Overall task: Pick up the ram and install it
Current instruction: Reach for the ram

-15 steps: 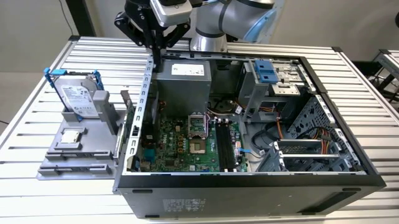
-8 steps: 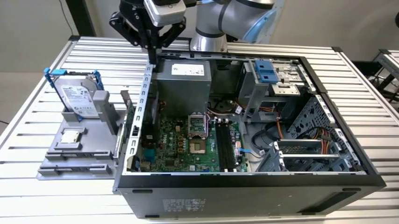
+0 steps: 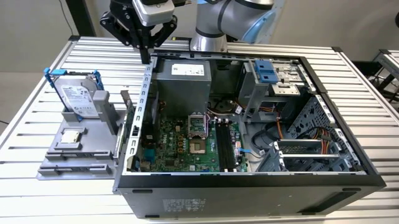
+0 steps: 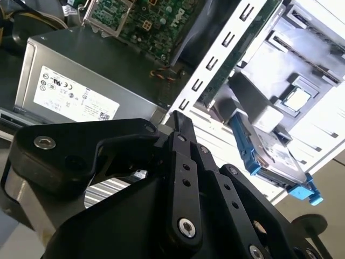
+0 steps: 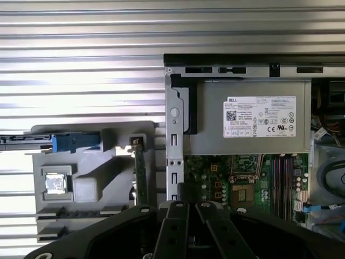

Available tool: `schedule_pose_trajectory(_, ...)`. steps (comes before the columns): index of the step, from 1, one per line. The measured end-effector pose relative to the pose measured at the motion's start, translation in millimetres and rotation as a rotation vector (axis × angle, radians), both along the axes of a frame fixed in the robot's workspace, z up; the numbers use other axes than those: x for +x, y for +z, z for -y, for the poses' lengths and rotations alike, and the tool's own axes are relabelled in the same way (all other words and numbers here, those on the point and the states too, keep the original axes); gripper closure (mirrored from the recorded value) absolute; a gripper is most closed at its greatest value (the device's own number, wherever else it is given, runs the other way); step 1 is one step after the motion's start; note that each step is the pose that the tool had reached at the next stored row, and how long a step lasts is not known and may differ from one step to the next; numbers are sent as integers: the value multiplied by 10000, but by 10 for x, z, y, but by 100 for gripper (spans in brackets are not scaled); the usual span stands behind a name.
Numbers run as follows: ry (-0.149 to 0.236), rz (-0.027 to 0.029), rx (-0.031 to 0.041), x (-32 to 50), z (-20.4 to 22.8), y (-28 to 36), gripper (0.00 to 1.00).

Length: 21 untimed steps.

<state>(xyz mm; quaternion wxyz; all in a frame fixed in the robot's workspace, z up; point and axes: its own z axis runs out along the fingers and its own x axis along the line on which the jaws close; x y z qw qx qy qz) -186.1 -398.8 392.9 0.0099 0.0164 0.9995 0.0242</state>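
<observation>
The ram [image 3: 128, 108] stands on edge in a slot of the grey holder [image 3: 81, 156], just outside the open computer case's side wall. In the first wrist view it appears edge-on as a thin green strip [image 5: 140, 172]. My gripper [image 3: 146, 57] hangs above the case's back corner, above and behind the ram and apart from it. Its black fingers are shut together with nothing between them, as both wrist views show [image 5: 186, 206] [image 4: 178, 120]. The black memory slots [image 3: 225, 144] lie on the green motherboard [image 5: 253, 183] inside the case.
A silver hard drive in a blue bracket [image 3: 78, 95] and a small square processor chip [image 3: 70, 136] also sit in the holder. The grey power supply [image 3: 181, 84] fills the case's back left corner. Cables and drive cages crowd the exterior view's right. All rests on a slatted metal table [image 3: 37, 116].
</observation>
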Motion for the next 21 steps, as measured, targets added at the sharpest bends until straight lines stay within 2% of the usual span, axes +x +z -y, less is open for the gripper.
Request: schedule_pose_trajectory(21,155,0,0,-369,0,0,100)
